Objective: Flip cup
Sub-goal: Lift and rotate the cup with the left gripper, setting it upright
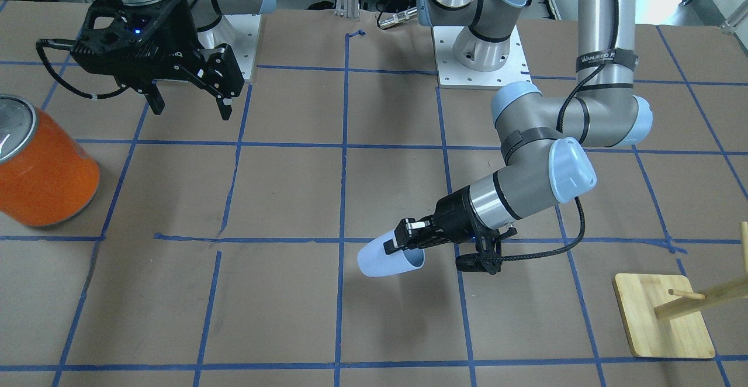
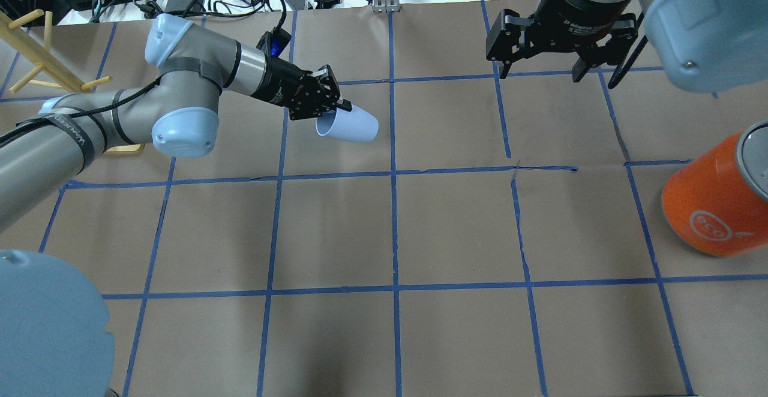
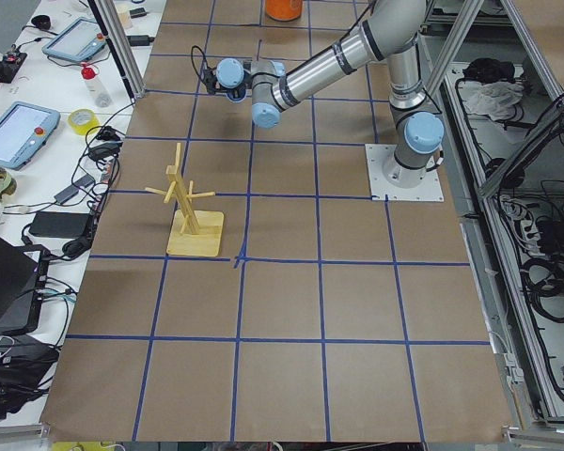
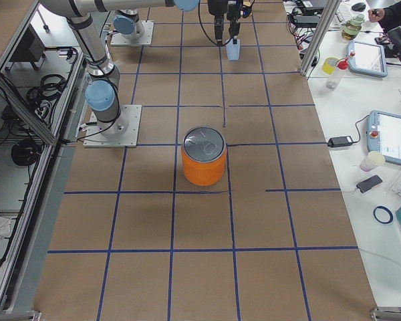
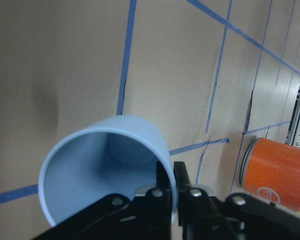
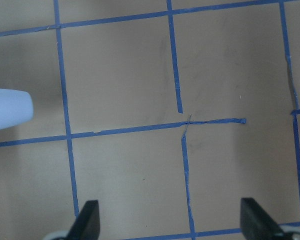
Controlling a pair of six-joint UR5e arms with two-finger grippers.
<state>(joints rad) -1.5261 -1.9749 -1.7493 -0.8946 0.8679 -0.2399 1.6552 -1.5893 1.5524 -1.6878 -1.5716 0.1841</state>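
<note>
Jaws of the left gripper [image 1: 400, 245] are clenched on the cup [image 1: 388, 261] at its rim, one finger inside the mouth and one outside (the left wrist view shows the wall caught between them). That rim pinch leaves the wrist free to roll the cup over. It hangs tipped on its side, base pointing toward the can [image 1: 44, 170] but well apart from it. Judging by the shadow beneath, it is clear of the table [image 1: 292, 317]. I judge the flip partway done. Near the can, on its robot-base side, the right gripper [image 1: 191, 111] hangs with jaws spread and empty, out of the way.
</note>
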